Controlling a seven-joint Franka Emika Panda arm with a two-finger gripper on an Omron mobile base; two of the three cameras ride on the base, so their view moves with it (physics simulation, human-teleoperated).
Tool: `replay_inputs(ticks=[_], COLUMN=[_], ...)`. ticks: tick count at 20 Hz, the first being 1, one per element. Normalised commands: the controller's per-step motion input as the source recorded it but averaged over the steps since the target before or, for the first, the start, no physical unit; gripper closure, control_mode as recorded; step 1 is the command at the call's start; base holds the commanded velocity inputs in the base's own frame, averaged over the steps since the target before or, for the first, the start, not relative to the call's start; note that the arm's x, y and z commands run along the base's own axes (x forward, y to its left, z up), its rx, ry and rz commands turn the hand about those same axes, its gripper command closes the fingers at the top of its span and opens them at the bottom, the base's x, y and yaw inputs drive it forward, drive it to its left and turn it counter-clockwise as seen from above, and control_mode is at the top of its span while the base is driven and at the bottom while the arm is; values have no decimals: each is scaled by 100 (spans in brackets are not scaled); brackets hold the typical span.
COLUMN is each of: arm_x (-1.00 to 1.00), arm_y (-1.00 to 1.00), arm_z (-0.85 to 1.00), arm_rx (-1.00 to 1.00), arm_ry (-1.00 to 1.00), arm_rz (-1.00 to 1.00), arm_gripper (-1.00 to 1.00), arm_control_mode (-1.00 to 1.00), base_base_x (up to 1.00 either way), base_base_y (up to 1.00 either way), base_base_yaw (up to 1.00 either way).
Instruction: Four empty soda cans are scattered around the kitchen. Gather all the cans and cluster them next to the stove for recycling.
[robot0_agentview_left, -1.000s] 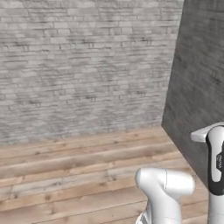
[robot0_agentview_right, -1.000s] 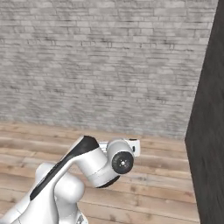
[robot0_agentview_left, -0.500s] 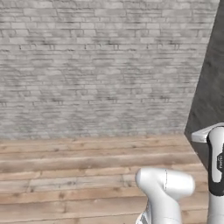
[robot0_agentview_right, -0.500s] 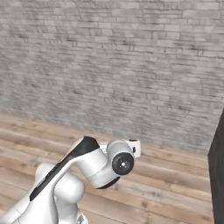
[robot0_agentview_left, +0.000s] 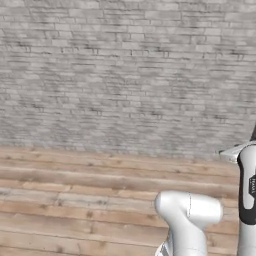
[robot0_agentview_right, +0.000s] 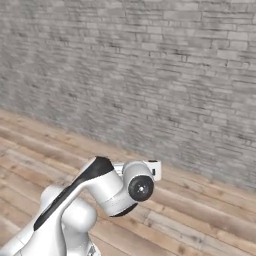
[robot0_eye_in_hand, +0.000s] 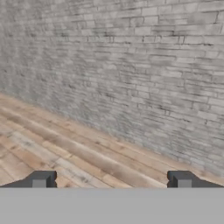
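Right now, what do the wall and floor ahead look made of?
The grey brick wall looks like matte masonry, maybe painted or weathered: staggered courses of narrow bricks with dark mortar lines. The brown plank floor looks like wood with a low sheen: long boards, visible grain and dark seams. Both are rendered, so this goes by texture alone.

A: So what's the room like here?

B: Pretty bare. A grey brick wall (robot0_agentview_left: 125, 75) with dark mortar lines runs across the back, and below it there's a floor of light brown wooden planks (robot0_agentview_left: 75, 200) with visible grain and seams.

A: Same from the other side?

B: Yep, the wall (robot0_agentview_right: 165, 75) slants down to the right there, meeting the planks (robot0_agentview_right: 200, 215) along a straight edge. Light is soft and even, no hard shadows.
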Motion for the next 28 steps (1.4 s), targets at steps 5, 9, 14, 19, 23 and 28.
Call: replay_inputs(ticks=[5, 9, 14, 19, 23, 28], arm_x=[0, 0, 0, 0, 0, 0], arm_y=[0, 0, 0, 0, 0, 0], arm_z=[0, 0, 0, 0, 0, 0], arm_rx=[0, 0, 0, 0, 0, 0], arm_ry=[0, 0, 0, 0, 0, 0], arm_rz=[0, 0, 0, 0, 0, 0], arm_gripper=[-100, -100, -100, -100, -100, -100], arm_control_mode=[100, 100, 100, 100, 100, 100], base_base_x=[6, 0, 0, 0, 1, 17], base_base_y=[0, 0, 0, 0, 0, 0], base_base_yaw=[41, 43, 44, 44, 43, 43])
